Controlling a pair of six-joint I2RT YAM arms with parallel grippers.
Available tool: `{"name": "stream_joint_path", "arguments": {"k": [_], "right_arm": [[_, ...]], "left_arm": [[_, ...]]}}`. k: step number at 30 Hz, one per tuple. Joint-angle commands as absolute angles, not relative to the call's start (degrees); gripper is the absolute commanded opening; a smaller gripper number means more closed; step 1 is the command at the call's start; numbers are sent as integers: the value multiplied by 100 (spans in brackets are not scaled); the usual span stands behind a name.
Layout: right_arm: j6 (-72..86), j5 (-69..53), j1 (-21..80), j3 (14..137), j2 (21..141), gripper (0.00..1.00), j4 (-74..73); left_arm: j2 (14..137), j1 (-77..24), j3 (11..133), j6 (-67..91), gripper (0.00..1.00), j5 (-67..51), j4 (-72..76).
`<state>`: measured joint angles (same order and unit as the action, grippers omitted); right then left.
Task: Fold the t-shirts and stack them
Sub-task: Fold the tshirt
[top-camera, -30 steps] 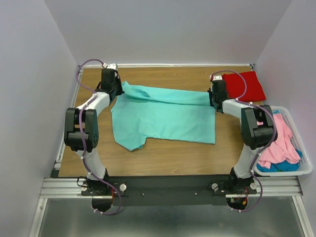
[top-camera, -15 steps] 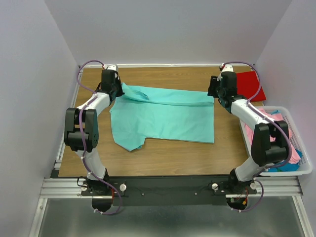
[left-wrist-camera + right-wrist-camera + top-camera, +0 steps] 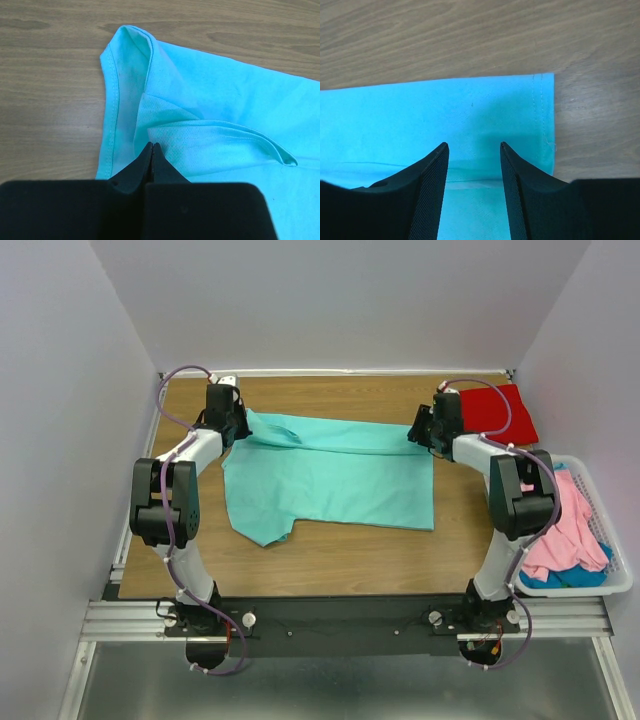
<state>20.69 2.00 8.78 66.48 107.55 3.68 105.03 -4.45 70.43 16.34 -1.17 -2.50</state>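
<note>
Aqua-teal t-shirt (image 3: 340,480) lies spread on the table (image 3: 330,550) in the top view, between the grippers: the left gripper (image 3: 238,426) is at its far-left corner and the right gripper (image 3: 420,432) at its far-right corner, with a red t-shirt (image 3: 505,412) just right of that gripper. Left wrist view: the jaws are shut empty above a fold of the cloth. Right wrist view: the fingers (image 3: 431,190) stand apart, with the shirt's hemmed corner below and ahead of them.

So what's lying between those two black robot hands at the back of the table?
The soft aqua-teal cloth t-shirt: its folded-over far edge runs from left hand to right hand, in the top view.
</note>
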Motion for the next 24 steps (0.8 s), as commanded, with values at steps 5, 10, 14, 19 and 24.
{"name": "stream_joint_path", "arguments": {"k": [5,10,14,19,24], "right_arm": [[2276,-290,844,6443,10741,50,492],[2224,-325,844,6039,10416,46,396],[2171,-290,853,5906,10283,43,334],[2232,-246,844,5766,10213,41,299],[2364,-150,835,5695,10467,38,316]], "left_arm": [[10354,-439,6961,1644,0,-211,-229],[10283,-439,6952,1644,0,-220,-246],[10248,-439,6952,1635,0,-202,-264],[10248,-448,6917,1644,0,-211,-308],[10248,-439,6847,1643,0,-176,-325]]}}
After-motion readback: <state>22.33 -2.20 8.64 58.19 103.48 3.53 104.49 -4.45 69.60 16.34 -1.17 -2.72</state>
